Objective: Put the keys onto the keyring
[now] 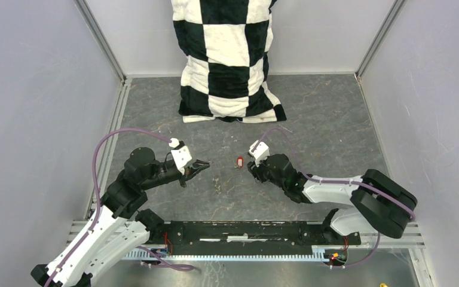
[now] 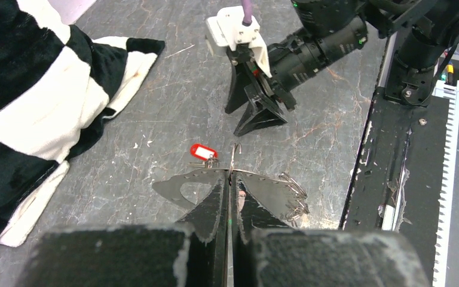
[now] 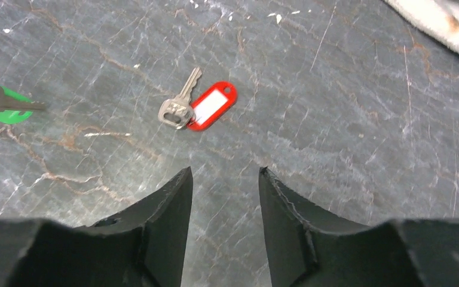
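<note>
My left gripper (image 1: 205,163) (image 2: 231,173) is shut on the keyring (image 2: 233,153), a thin silvery wire that runs edge-on between its fingers, with small metal links (image 2: 293,190) bunched beside the right finger. The red key (image 1: 239,161) (image 2: 203,152) (image 3: 211,106) lies flat on the table just beyond the left fingertips, its silver blade (image 3: 180,103) pointing away. My right gripper (image 1: 251,169) (image 2: 246,117) (image 3: 224,174) hovers open just short of the red key, with nothing between its fingers. The green key (image 3: 3,109) shows at the left edge of the right wrist view, partly covered by a dark shape.
A black-and-white checkered plush cloth (image 1: 230,60) (image 2: 30,101) lies at the back of the grey stone-patterned table (image 1: 323,125). A black rail (image 1: 245,232) (image 2: 394,179) with the arm bases runs along the near edge. Grey walls stand on both sides.
</note>
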Available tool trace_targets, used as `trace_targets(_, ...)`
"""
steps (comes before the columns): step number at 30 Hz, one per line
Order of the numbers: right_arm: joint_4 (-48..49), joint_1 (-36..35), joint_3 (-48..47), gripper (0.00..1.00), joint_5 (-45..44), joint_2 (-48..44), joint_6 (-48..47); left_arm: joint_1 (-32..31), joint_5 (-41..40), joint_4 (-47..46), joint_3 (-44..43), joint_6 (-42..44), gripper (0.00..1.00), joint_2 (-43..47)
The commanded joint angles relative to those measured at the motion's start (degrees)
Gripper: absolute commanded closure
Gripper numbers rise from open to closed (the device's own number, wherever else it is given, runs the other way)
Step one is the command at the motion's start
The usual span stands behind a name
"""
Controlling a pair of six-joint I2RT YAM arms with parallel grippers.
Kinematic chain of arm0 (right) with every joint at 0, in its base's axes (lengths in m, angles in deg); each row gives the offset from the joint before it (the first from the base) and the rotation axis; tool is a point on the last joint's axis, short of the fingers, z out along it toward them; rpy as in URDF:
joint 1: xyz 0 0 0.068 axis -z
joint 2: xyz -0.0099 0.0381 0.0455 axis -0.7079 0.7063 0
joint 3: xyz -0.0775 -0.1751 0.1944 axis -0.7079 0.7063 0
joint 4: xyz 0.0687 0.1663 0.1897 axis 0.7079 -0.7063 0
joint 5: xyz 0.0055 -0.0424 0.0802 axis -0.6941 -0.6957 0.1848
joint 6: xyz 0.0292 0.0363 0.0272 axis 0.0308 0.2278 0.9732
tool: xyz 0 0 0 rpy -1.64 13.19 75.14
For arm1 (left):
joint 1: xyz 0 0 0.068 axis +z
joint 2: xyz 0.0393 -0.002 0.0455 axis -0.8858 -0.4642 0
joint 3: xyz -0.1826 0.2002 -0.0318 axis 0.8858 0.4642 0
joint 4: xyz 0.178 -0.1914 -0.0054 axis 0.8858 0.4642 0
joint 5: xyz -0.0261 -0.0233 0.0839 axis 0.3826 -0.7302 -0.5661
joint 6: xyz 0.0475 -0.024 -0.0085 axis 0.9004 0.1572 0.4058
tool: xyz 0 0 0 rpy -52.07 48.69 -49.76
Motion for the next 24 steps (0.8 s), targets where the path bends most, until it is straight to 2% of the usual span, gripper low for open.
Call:
trace_targets(1, 10.6, 5.59, -3.32, 0.47, 13.76, 3.97, -2.48, -0.07, -0.42, -1.35, 0.23, 0.87, 0.98, 0.63)
trace_targets(4, 12.96, 7.26, -6.21, 0.41, 23.14, 9.35, -0.19, -0.07, -0.37, -1.56, 0.09, 0.61, 0.98, -0.15)
trace_targets(6, 13.35, 7.23, -7.13, 0.41, 24.57, 11.06, -0.19, -0.07, -0.54, -1.89, 0.18, 0.4, 0.98, -0.19)
trace_targets(14, 14.16, 7.63, -9.1, 0.57, 23.77, 16.75, -0.07, -0.07, -0.67, -2.81, -0.31, -1.16, 0.98, -1.21)
trace_targets(24, 14.25, 8.19, -9.78, 0.65, 24.23, 19.41, 0.03, -0.07, -0.22, -3.17, -0.27, -1.2, 0.98, -1.16)
